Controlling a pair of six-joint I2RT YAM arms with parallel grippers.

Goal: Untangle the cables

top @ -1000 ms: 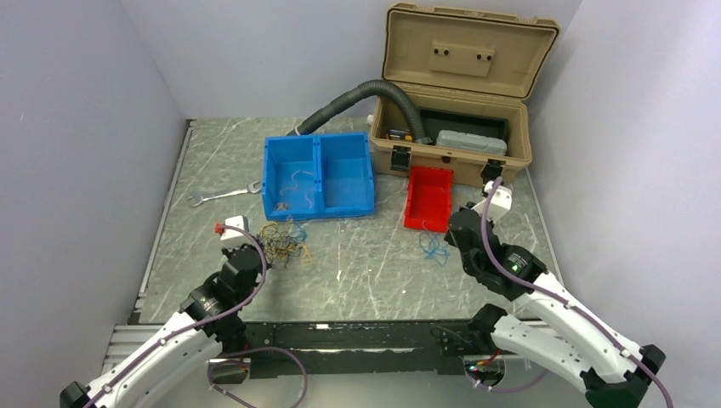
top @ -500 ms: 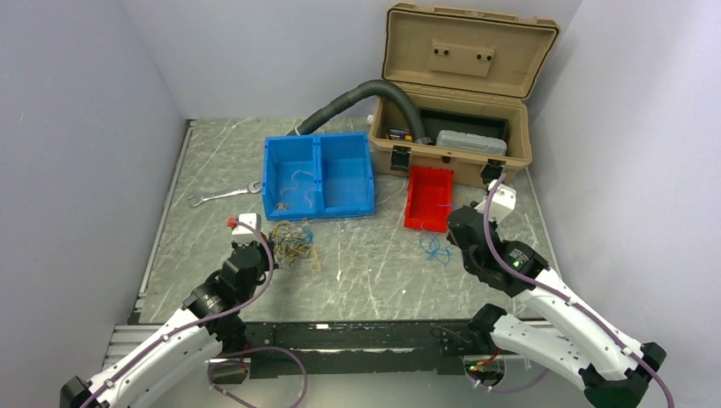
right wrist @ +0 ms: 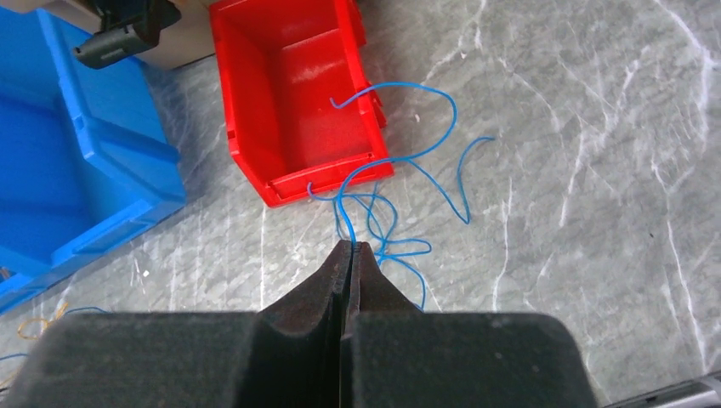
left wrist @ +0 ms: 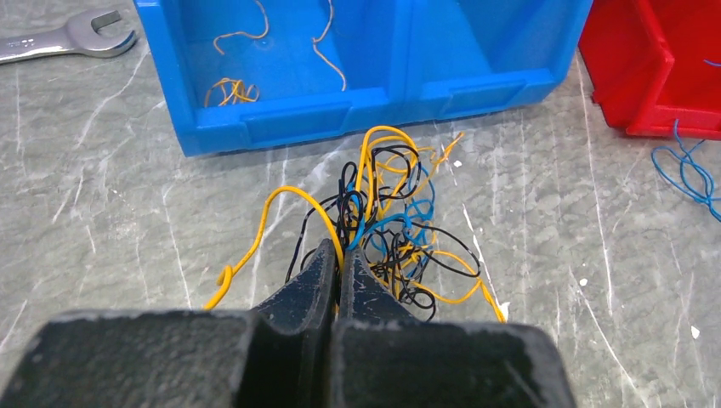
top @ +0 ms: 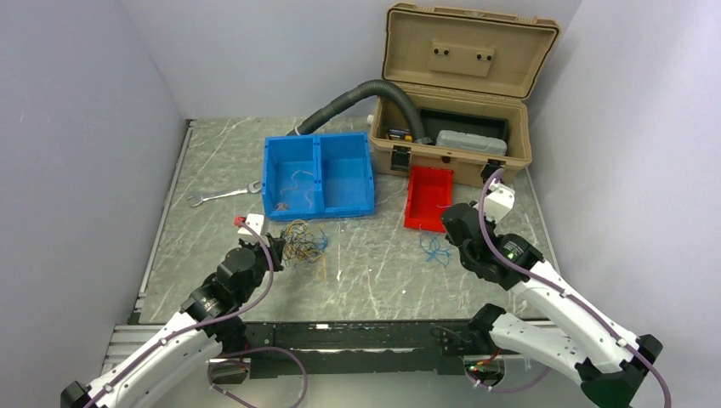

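Left tool (left wrist: 338, 255): jaws pressed together, pinching strands at the near edge of a tangle of hair-thin yellow, black and blue cables (left wrist: 400, 229). The tangle sits on the grey marbled bench (top: 374, 272), just off the near wall of the blue two-compartment plastic bin (left wrist: 340, 106), roughly below its divider and not touching it. From the tool the clump spreads straight ahead toward that bin. It has no clear long axis; one yellow loop trails off to the side, away from the rest.

Right tool (right wrist: 351, 248): jaws also pressed together, nipping a strand of a loose bunch of hair-thin blue cable (right wrist: 383, 212). The blue bunch lies right of the blue bin and nearer the arms, at the near end of the small red plastic bin (right wrist: 323, 174), with one loop reaching over its rim.

The two clumps are well apart, and each arm is nearer its own.

A few pale and orange strands lie in the blue bin's left compartment. A steel wrench (left wrist: 64, 38) lies left of the bin; a tan open toolbox (top: 463, 76) and a grey corrugated hose (top: 357, 98) are behind it.

Judgement: sorting is partly done. A pull back toward the left arm's base would draw strands out of the tangle, but nothing pins it, so the whole clump may drag along.
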